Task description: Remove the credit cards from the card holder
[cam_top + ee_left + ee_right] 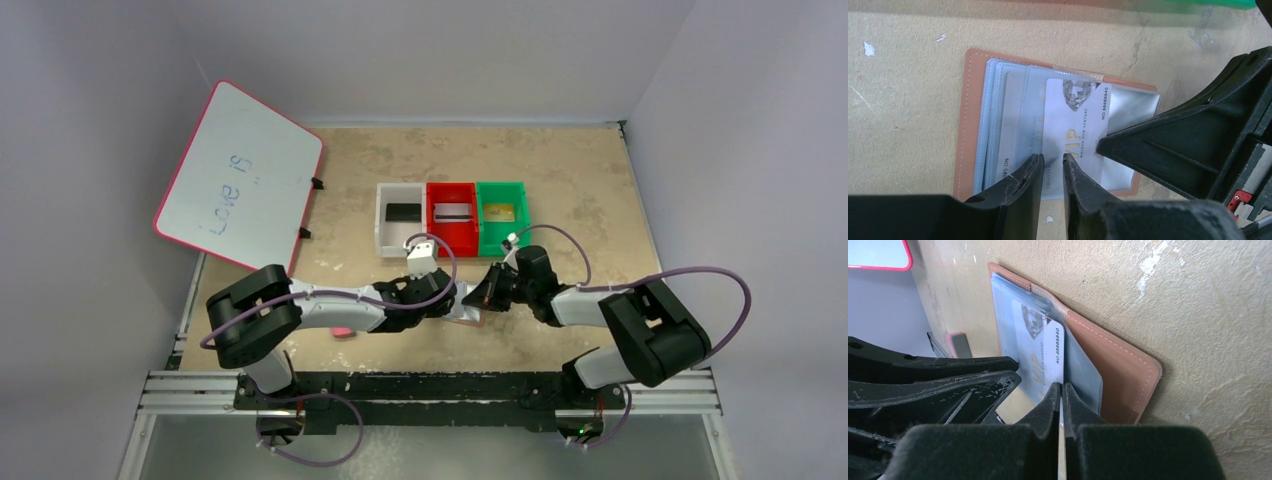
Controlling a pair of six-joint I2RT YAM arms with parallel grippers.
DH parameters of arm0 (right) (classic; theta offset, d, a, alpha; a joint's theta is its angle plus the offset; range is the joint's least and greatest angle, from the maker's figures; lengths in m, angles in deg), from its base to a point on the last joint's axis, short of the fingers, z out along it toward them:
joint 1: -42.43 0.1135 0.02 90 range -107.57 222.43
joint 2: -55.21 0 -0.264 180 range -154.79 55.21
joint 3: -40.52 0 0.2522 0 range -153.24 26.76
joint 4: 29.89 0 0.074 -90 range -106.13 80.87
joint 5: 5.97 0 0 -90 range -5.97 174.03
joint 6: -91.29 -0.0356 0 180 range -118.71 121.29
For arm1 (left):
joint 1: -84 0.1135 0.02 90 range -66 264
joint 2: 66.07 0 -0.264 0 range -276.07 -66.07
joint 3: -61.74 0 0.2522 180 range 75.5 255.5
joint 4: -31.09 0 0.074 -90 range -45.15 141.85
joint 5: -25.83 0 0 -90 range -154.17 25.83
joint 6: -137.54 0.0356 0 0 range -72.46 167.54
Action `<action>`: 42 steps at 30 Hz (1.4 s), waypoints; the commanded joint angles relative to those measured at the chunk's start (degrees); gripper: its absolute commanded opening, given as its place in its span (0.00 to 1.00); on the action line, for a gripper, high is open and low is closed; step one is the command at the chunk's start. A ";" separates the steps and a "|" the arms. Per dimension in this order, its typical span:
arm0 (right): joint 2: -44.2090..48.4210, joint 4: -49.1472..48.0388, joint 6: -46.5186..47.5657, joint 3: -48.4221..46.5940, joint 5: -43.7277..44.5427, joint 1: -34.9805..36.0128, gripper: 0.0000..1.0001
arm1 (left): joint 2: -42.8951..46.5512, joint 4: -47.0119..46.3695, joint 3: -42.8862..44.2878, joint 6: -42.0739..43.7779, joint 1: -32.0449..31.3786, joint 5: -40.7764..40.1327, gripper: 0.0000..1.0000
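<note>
The tan card holder lies open on the table between my two grippers, its pale blue sleeves fanned out. A silver-white credit card marked VIP sticks partly out of a sleeve. My right gripper is shut on this card's edge, just in front of the holder's leather cover. My left gripper rests its tips on the sleeves and the card's near end; the jaws stand a narrow gap apart with nothing between them. In the top view the left gripper and right gripper almost meet.
Three bins stand behind: white with a black card, red with a silver-grey card, green with a gold card. A pink-rimmed whiteboard leans at the back left. A pink eraser lies by the left arm.
</note>
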 commanded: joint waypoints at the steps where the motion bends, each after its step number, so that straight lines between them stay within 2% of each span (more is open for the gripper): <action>1: 1.52 2.90 1.89 -0.59 3.06 -0.25 0.00 | -0.76 3.70 -0.63 -2.16 -0.64 -2.80 0.21; 7: 2.36 0.94 0.57 0.20 1.91 -0.40 0.01 | -1.54 3.45 -1.20 -2.40 -1.36 -2.71 0.17; 12: 4.05 -6.11 -4.13 3.21 1.32 -0.39 0.18 | -2.32 3.56 -0.94 -2.67 -2.21 -2.92 0.14; 17: 3.69 -7.89 -5.96 3.26 3.07 -0.37 0.31 | -2.83 3.56 -0.55 -2.93 -2.60 -3.07 0.12; 24: -1.85 -15.49 -8.68 3.67 2.41 -0.24 0.35 | -2.59 4.86 -0.39 -3.27 -2.70 -3.86 0.11; 31: -0.90 -15.10 -8.26 5.26 5.36 -0.27 0.36 | -2.09 5.14 -0.51 -3.46 -2.71 -4.31 0.11; 34: -0.70 -14.31 -7.53 5.41 5.77 -0.26 0.31 | -2.13 5.14 -0.36 -3.41 -2.71 -4.26 0.11; 42: -3.48 -23.16 -8.65 7.25 0.26 -0.29 0.25 | -1.67 5.14 -0.29 -3.60 -2.71 -4.47 0.11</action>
